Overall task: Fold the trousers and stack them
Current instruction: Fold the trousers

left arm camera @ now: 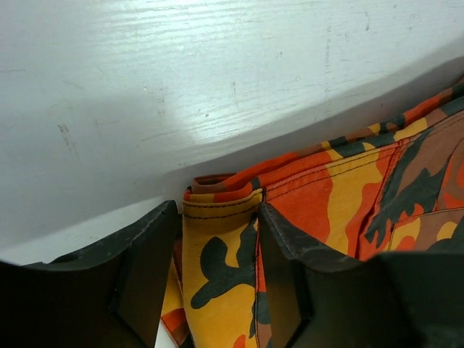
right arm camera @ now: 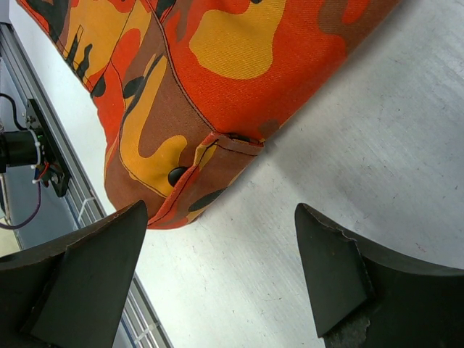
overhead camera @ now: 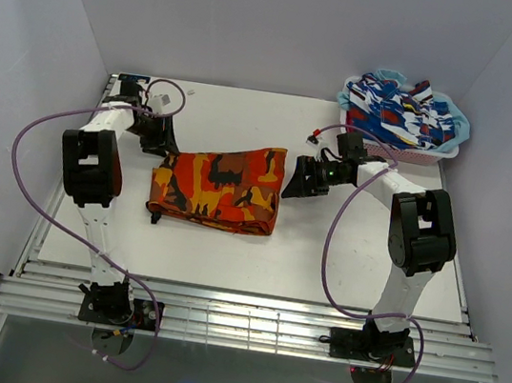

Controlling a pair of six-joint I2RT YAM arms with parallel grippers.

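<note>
Jaws: left gripper [left arm camera: 217, 217] part open around a stitched, folded hem of the trousers [overhead camera: 218, 186]; right gripper [right arm camera: 221, 217] released, fingers wide, just off their right end. Trousers: soft woven camouflage cloth, a rough folded rectangle, midway between the table [overhead camera: 351, 264] edges. Right wrist view alone showed a dark button [right arm camera: 177, 175]; top view alone, a basket [overhead camera: 406, 157] of blue-white cloth, far right corner.

We see our right gripper [right arm camera: 219, 217] with its two black fingers [right arm camera: 87, 275] spread wide just beside the orange, red and yellow camouflage fabric trousers [right arm camera: 239, 65], whose nearest folded corner bears a black button [right arm camera: 177, 175]
</note>
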